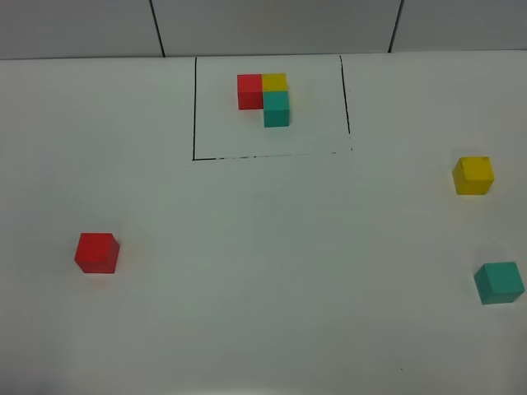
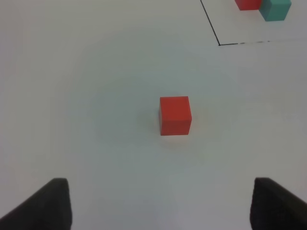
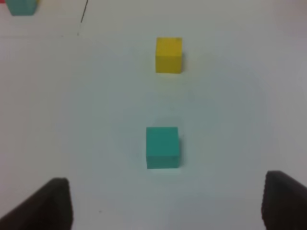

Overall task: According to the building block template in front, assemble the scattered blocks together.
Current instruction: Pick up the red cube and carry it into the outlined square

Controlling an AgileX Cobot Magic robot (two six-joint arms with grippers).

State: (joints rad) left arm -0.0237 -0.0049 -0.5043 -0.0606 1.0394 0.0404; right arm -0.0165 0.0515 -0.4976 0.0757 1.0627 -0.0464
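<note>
Matte red cube (image 1: 96, 252) on smooth white table (image 1: 263, 288)

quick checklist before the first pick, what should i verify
1. Template in full view from the high camera: ok.
2. Left gripper open, empty: ok.
3. Right gripper open, empty: ok.
4. Red cube centred ahead of the left gripper, nothing beside it: ok.
5. Teal cube ahead of the right gripper, apart from yellow cube: ok.
6. How high each gripper hangs: cannot tell.
</note>
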